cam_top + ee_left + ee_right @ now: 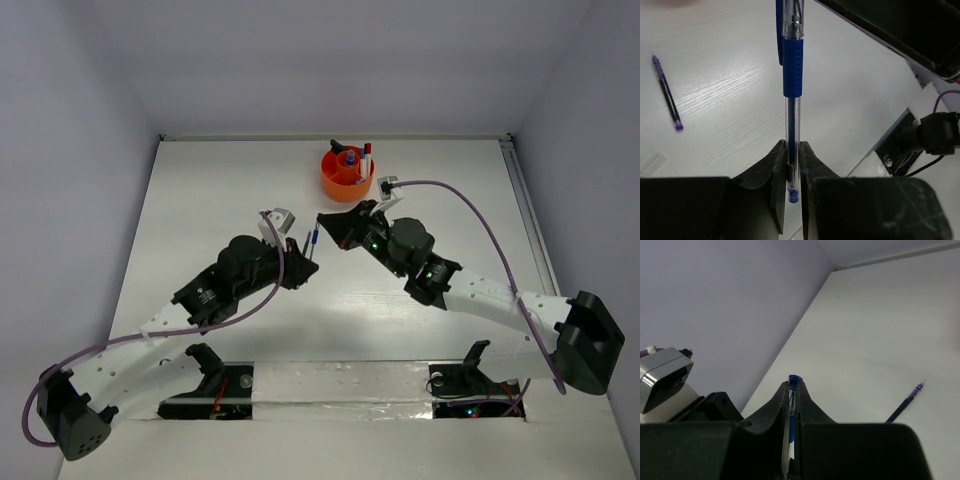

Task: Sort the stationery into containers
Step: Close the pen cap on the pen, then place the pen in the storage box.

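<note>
Mid-handover, my left gripper (792,150) clenched the pen (792,70); my right gripper (794,390) (cramped view) seemed clamped on too. Next, left had to release before the tub (340,190).

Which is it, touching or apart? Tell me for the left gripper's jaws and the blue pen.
Touching. The left wrist view shows the left gripper with its jaws pressed against both sides of the blue pen, on its clear barrel, no gap.

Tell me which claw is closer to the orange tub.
Right. The right claw is just on the near side of the tub; the left claw is farther from it, gripping a blue pen.
</note>
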You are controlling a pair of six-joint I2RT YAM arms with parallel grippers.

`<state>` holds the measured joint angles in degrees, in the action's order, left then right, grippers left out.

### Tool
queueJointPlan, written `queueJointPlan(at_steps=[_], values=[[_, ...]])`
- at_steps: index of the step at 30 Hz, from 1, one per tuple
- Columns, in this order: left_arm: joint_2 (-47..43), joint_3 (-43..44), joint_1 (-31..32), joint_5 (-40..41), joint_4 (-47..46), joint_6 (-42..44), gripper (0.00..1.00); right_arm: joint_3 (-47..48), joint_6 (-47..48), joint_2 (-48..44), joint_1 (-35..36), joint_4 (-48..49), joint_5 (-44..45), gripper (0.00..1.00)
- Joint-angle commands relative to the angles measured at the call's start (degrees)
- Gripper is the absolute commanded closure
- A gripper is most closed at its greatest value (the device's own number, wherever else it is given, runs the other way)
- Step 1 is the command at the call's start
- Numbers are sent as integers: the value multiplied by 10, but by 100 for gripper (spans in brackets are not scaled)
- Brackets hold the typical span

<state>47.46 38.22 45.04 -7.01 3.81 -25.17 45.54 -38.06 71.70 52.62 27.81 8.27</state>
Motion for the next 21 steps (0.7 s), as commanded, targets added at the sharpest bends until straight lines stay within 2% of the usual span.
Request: queueJointPlan(at_steps=[1,3,4,6,7,10,16,21], values=[[-31,-5,-18,38,-202,-39,99,21,26,-1,14,-142,-60,100],[-40,-36,-18,31,-203,-47,91,40,19,5,-8,-132,-69,100],[-48,-45,-18,31,-202,-51,75,46,16,7,-17,-128,-71,100],[-59,-70,-18,20,-208,-57,58,63,9,19,-42,-116,-69,100],[-68,-77,-18,16,-210,-58,45,71,5,24,-50,-115,-69,100],[-82,-93,-18,15,-200,-53,29,100,1,46,-84,-99,-61,100],[-129,-111,-18,7,-188,-44,6,200,20,115,-159,-82,-72,100],[-173,-153,-18,39,-205,-56,4,313,148,204,-165,-81,3,100]])
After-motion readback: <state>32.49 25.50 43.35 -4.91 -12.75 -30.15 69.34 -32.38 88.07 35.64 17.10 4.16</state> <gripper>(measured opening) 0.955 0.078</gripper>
